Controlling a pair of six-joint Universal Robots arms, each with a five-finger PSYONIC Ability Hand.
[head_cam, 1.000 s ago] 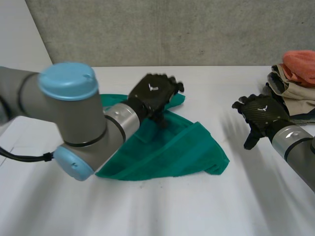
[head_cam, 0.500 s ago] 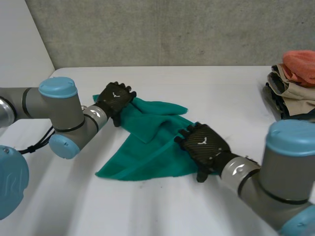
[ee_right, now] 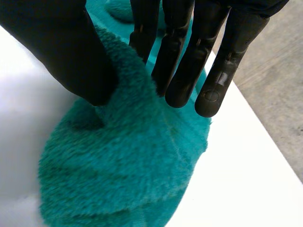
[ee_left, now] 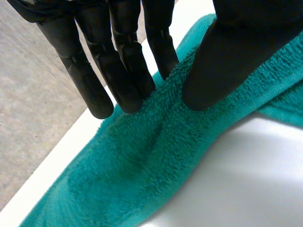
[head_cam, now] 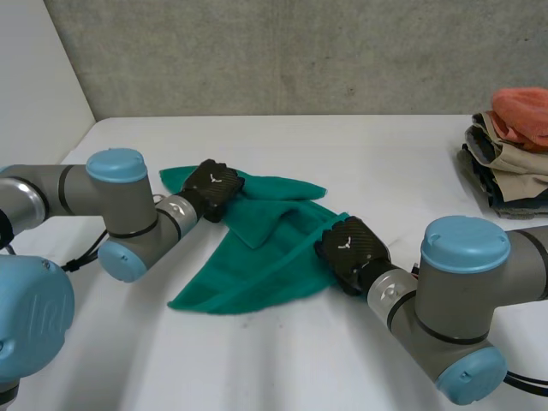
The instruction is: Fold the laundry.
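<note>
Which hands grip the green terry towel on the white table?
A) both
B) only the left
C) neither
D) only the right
A: the black left hand and the black right hand each pinch a ridge of the green terry towel between thumb and fingers.

Left hand (head_cam: 212, 187): fingers and thumb pinching the towel (head_cam: 257, 265). Right hand (head_cam: 349, 253): pinching likewise, palm facing down.
</note>
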